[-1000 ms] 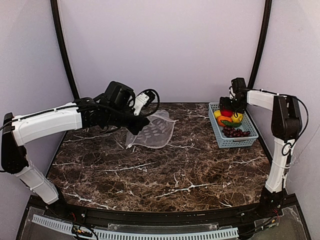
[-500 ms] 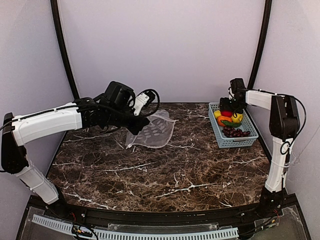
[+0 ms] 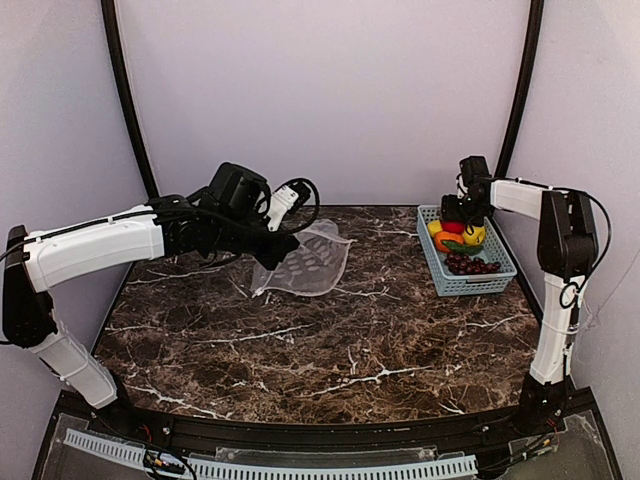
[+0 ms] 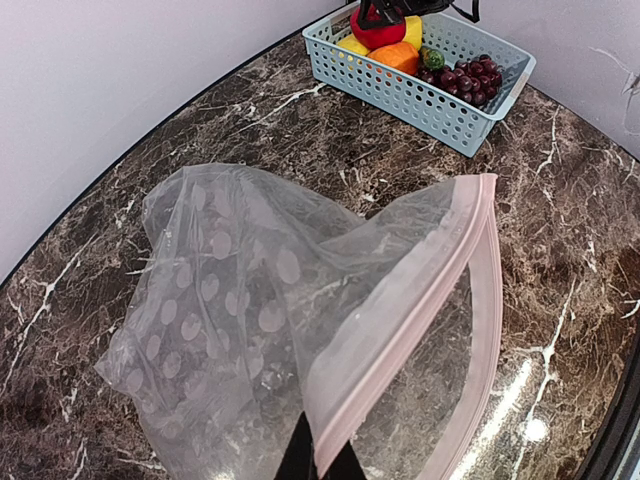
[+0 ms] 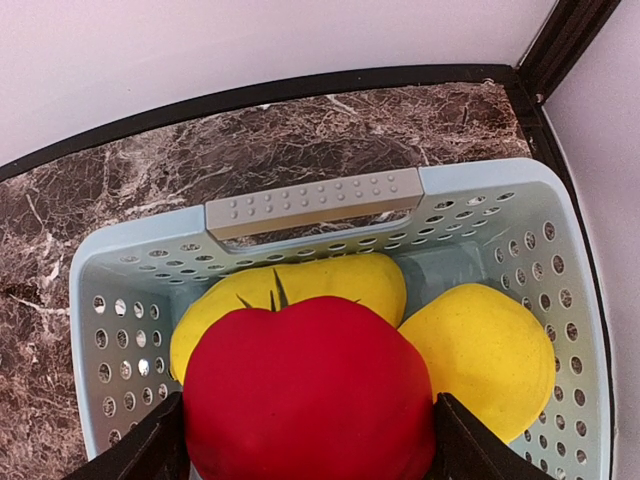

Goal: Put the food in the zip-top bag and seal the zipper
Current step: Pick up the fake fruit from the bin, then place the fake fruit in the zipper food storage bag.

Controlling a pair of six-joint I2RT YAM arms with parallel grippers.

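Starting at your left claw [image 4: 322,462], its two fingertips are pressed together on the pink strip [image 4: 420,280] of the bag [image 4: 220,290], pinching one end of it at the bottom of the wrist view. From that pinch the strip runs away from the claw toward the basket [image 4: 440,105], and the mouth gapes beside it in a long narrow loop. The dotted body of the bag sags off to the left of the strip, crumpled and touching the table [image 3: 330,340]. From above, your left arm reaches out nearly level from its base over the back-left part of the table, wrist tipped down at the bag, which lies slantwise with its long axis going from near-left to far-right. Your right claw [image 5: 310,452] points down into the far end of the basket, its fingers [image 5: 150,450] spread apart on either side of the tomato [image 5: 310,385] and close against its flanks; you cannot tell whether they bear on it. The tomato sits on top of two yellow pieces [image 5: 490,355] at the basket's handle end. The left wrist view shows an orange piece [image 4: 400,57] and the grapes [image 4: 462,82] lying to its right. Your right arm stands upright from its base at the table's right edge, and its forearm reaches back over the basket.
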